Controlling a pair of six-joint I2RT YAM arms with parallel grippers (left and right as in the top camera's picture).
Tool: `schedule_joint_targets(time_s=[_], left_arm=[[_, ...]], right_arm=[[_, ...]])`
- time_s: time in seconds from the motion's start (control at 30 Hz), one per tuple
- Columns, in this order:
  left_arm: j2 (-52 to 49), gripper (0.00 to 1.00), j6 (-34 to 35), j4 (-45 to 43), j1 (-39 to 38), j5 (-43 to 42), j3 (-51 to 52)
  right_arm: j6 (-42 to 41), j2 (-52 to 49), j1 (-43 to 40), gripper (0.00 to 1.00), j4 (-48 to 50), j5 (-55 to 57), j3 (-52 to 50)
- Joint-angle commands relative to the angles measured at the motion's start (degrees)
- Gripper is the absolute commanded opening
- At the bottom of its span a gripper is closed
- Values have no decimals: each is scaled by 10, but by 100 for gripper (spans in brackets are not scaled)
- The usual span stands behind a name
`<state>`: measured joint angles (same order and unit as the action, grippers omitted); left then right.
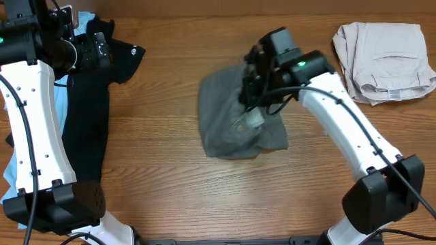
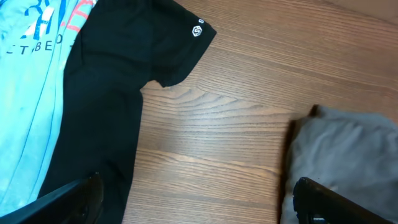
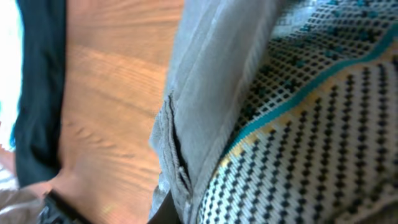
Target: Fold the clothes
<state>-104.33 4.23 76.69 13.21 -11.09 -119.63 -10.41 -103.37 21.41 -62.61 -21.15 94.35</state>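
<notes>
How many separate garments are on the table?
4: grey-olive shorts centre; black T-shirt and light-blue shirt far left; folded beige garment top right. More may lie hidden beneath.

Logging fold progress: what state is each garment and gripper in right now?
grey-olive shorts: bunched, unfolded, patterned lining exposed.
black T-shirt: spread out, unfolded.
light-blue shirt: unfolded.
beige garment: folded.
left gripper: open, empty.
right gripper: closed, holding the shorts up off the table; jaws hidden by fabric.
</notes>
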Motion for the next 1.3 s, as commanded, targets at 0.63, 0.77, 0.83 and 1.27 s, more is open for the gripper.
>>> schedule_joint_targets(time_s=[0.63,0.77,0.83,1.27], left_arm=[[-1,100,-17,6,-1,-9,-14],[-2,100,-17,6,-1,-9,-14],[-2,100,-17,4,-1,-9,-14],[-2,100,-17,9,-7,-10,-14]], right_arm=[[-68,-163,-83,66,22,57,-6],[-61,-163,-107,81,4,55,-6],[-61,-163,-113,91,5,57,-6],[-74,-166,-115,100,62,146,-46]])
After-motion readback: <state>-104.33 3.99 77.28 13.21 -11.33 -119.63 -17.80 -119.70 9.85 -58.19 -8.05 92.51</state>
